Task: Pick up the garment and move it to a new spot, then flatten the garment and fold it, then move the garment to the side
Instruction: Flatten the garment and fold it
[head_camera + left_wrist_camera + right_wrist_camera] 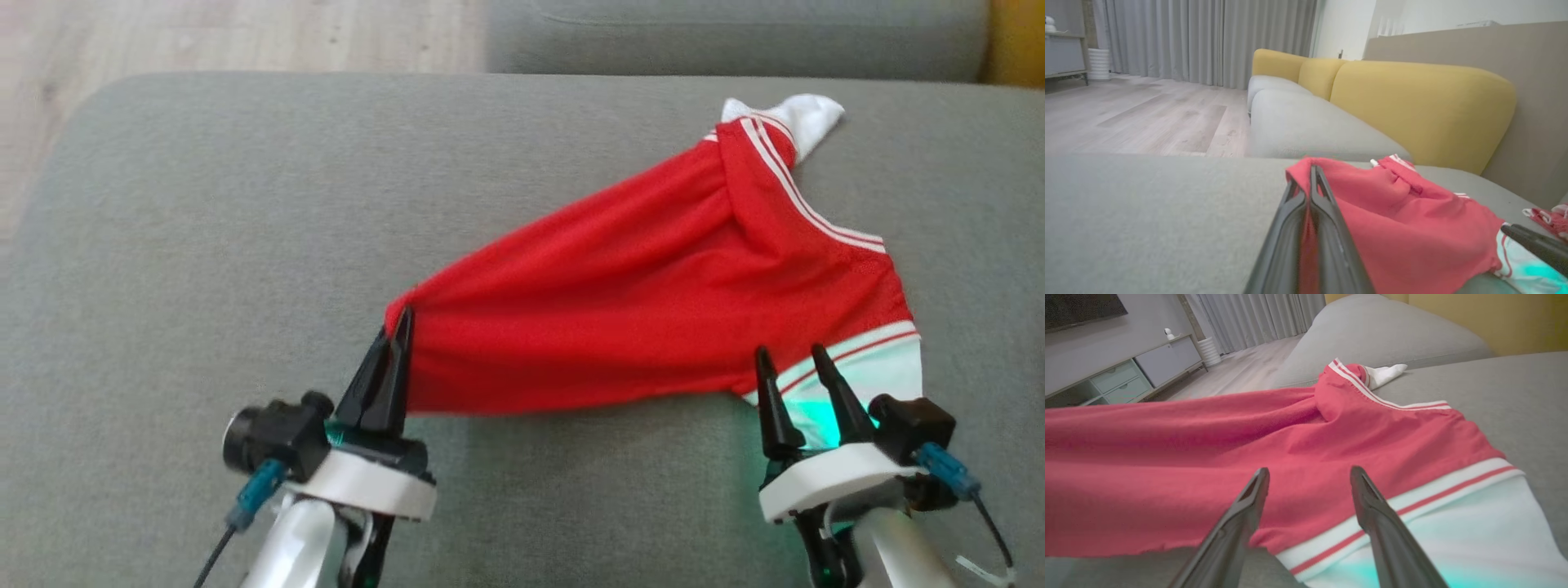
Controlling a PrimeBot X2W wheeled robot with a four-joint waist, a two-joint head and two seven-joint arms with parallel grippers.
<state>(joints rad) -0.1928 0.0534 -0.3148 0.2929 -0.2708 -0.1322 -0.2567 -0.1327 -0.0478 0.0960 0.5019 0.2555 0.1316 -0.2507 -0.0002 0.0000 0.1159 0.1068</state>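
A red garment [645,302] with white striped trim lies bunched on the grey sofa cushion [204,245]. My left gripper [402,322] is shut on the garment's far left corner, and red cloth shows between its closed fingers in the left wrist view [1312,173]. My right gripper [790,359] stands open at the garment's near right corner, its fingertips over the white band. In the right wrist view the garment [1208,445] spreads under the open right gripper [1308,475], with the white trim [1453,522] at the lower right.
The cushion's left edge drops to a wooden floor [163,41]. A second grey cushion [1306,122] with yellow backrests [1412,102] lies beyond. A low cabinet [1122,375] stands by the far wall.
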